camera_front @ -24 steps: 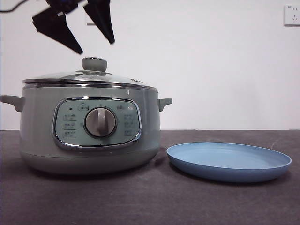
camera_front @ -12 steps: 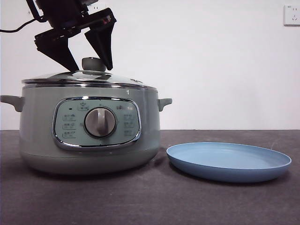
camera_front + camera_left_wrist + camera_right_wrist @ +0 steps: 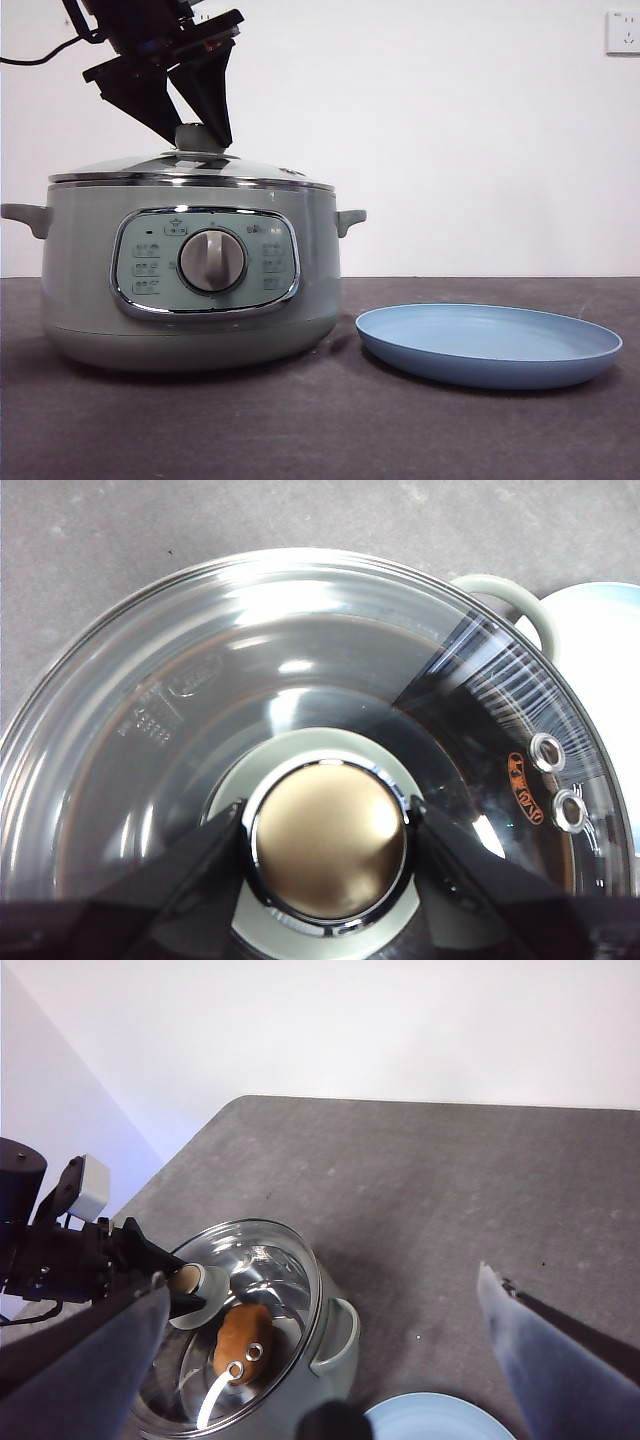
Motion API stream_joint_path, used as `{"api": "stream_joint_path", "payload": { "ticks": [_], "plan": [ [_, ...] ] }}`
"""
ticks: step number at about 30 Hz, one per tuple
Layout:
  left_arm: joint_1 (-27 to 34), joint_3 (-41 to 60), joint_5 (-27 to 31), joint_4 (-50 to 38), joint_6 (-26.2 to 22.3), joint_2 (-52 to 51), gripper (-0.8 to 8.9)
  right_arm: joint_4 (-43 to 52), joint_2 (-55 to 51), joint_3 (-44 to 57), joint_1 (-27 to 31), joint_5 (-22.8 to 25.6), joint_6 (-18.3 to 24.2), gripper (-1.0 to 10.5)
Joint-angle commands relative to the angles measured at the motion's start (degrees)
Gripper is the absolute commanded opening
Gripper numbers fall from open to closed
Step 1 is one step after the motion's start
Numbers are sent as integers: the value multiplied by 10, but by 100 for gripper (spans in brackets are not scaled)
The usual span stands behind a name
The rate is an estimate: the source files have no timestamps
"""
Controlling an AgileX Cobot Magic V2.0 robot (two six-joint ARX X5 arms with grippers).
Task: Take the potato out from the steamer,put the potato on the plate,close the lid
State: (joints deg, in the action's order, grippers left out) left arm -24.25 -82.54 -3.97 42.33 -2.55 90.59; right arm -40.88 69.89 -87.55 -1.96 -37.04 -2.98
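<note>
Left gripper point(image 3: 328, 840): jaws clamped on the lid point(image 3: 300, 680) knob point(image 3: 200, 137)
Right gripper point(image 3: 320, 1360): jaws apart, high above the table
Potato point(image 3: 243, 1338): seen through the glass only in the right wrist view; the steamer point(image 3: 190, 280) wall hides it from the front

Lid point(image 3: 300, 660): embossed oval mark and small print on the glass, orange marking beside the vent holes, all illegible. Steamer point(image 3: 190, 270) panel: small button labels, unreadable. No legible text.
</note>
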Motion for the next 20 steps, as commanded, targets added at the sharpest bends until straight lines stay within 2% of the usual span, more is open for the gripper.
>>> {"api": "stream_joint_path", "payload": {
  "ticks": [1,9,20],
  "plan": [
    [2,0,1,-2,1,4,-8,0,0,-3,0,1,-1,720],
    [2,-62,0,28,-5,3,-8,-2,0,-3,0,-2,-2,720],
    [4,-292,10,136,-37,2,-8,3,0,-3,-17,-4,-17,719]
  ]
}}
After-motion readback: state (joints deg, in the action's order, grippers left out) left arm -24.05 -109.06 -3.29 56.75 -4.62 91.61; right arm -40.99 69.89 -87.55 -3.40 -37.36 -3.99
